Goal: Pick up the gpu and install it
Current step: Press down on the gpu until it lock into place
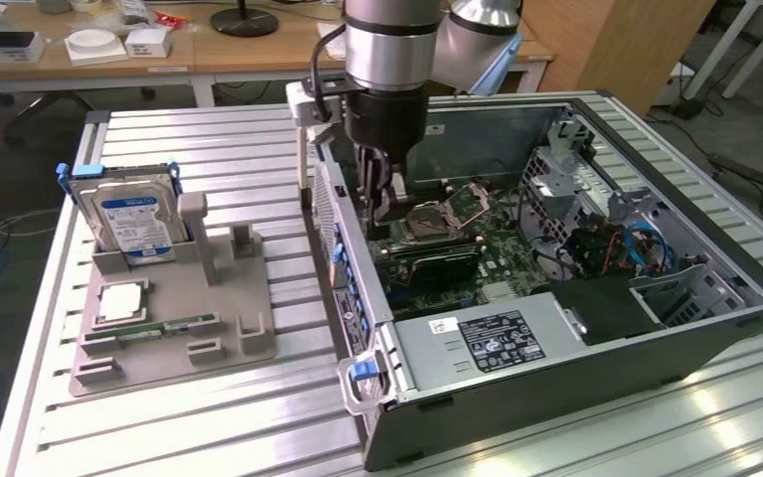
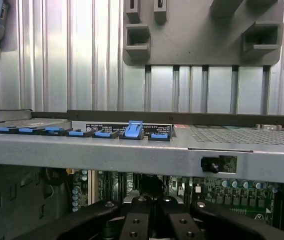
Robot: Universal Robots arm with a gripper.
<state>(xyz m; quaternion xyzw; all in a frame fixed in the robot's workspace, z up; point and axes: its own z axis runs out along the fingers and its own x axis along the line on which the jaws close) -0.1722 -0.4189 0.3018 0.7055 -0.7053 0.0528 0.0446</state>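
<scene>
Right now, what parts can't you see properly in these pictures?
- gpu: exterior view; the gripper and arm cover its end, so how it sits in the computer case stays unclear.
- Fingertips: wrist view; dark against the computer case's interior.
- Hard drive label: exterior view; print too small.

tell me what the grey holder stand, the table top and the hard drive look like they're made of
Grey holder stand: looks like matte moulded or printed plastic, uniform dull grey with no shine. Table top: ribbed bare metal, probably aluminium, with bright glare streaks. Hard drive: silvery metal casing with a glossy blue-white label.
</scene>
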